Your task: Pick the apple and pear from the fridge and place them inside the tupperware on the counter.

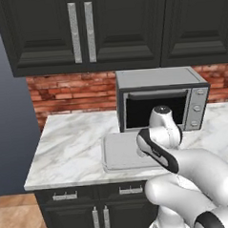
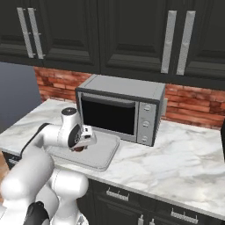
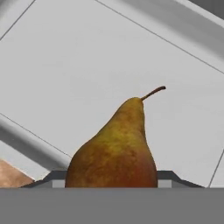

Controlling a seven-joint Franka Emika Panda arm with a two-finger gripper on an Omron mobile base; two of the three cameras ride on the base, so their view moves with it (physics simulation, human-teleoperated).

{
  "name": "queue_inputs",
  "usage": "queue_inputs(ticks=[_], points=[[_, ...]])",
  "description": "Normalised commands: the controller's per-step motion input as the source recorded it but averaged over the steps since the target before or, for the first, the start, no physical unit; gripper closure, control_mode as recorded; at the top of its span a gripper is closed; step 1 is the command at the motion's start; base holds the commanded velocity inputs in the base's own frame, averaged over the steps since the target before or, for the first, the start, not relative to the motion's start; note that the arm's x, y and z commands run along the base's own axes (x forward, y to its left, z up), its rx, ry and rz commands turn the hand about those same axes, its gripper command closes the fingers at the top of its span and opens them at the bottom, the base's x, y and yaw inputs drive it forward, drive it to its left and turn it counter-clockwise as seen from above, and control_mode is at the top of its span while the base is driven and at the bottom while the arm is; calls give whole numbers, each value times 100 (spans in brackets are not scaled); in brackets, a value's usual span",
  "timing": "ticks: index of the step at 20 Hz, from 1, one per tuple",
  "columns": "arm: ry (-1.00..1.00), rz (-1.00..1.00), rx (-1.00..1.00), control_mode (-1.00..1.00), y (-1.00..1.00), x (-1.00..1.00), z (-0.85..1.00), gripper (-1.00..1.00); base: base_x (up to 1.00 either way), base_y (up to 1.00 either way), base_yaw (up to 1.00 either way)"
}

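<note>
Left base view: camera sits behind the arm on its left side, raised, looking forward and down across the white grey-veined marble tabletop toward the red brick back wall. Moderate range; the tabletop's left end and front edge are in frame.

Right base view: same height and tilt, from behind on the arm's right, angled across the tabletop's front edge.

Shared between both: the grey box microwave with dark window, the shallow pale grey rectangular tupperware in front of it, and the black wall cabinets.

Hand view: very close, looking down onto the tupperware's flat floor, with a brownish-red pear filling the lower centre.
</note>
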Motion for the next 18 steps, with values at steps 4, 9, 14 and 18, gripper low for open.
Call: queue_inputs(ticks=[4,9,14,18], points=[[1,11,0,-100,0,12,-51,100,0,0,0],[0,6,0,-100,0,12,-52,100,0,0,0],[0,0,0,-100,0,9,-51,100,0,0,0],[0,0,0,-100,0,2,-35,-100,0,0,0]])
